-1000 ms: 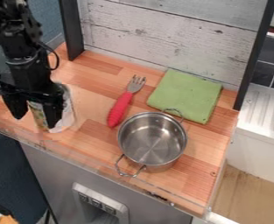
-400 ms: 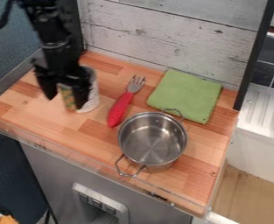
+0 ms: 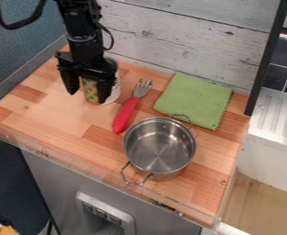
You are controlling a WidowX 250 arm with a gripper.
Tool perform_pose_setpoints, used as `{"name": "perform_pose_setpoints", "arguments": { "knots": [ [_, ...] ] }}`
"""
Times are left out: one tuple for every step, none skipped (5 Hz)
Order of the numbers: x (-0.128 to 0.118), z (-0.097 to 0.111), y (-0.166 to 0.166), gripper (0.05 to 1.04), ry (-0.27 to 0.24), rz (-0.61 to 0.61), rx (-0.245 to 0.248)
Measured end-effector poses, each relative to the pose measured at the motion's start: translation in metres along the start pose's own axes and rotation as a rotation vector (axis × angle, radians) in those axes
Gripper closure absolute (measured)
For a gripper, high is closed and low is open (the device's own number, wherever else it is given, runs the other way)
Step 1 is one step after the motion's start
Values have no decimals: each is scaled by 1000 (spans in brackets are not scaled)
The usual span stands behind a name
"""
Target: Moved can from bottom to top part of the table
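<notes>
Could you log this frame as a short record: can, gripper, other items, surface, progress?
Can: upright, toward the back left of the table, left of the fork
Can look: patterned label with a white section
Gripper: at the can, pointing down; the can appears held in the gripper
Fork: red handle, tines toward the wall
Pot: metal, two handles, open top
Cloth: green, flat, behind the pot
Surface: wood table
Progress: can in the top part; release not yet seen
</notes>
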State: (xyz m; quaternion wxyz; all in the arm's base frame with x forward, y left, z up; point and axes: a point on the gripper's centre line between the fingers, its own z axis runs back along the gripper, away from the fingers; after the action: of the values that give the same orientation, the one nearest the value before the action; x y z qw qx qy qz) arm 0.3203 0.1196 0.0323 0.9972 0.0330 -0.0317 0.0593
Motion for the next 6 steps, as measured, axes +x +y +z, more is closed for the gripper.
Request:
{"name": "perform_pose_setpoints", "arguments": {
  "knots": [
    [14, -4, 7, 83, 5, 46, 36],
    [21, -6, 12, 83, 2, 67, 37],
    [21, -5, 12, 83, 7, 56, 9],
    [22, 23, 4, 83, -53, 3, -37],
    [18, 51, 2, 83, -116, -48, -61],
    [7, 64, 6, 83, -141, -66, -58]
  ]
}}
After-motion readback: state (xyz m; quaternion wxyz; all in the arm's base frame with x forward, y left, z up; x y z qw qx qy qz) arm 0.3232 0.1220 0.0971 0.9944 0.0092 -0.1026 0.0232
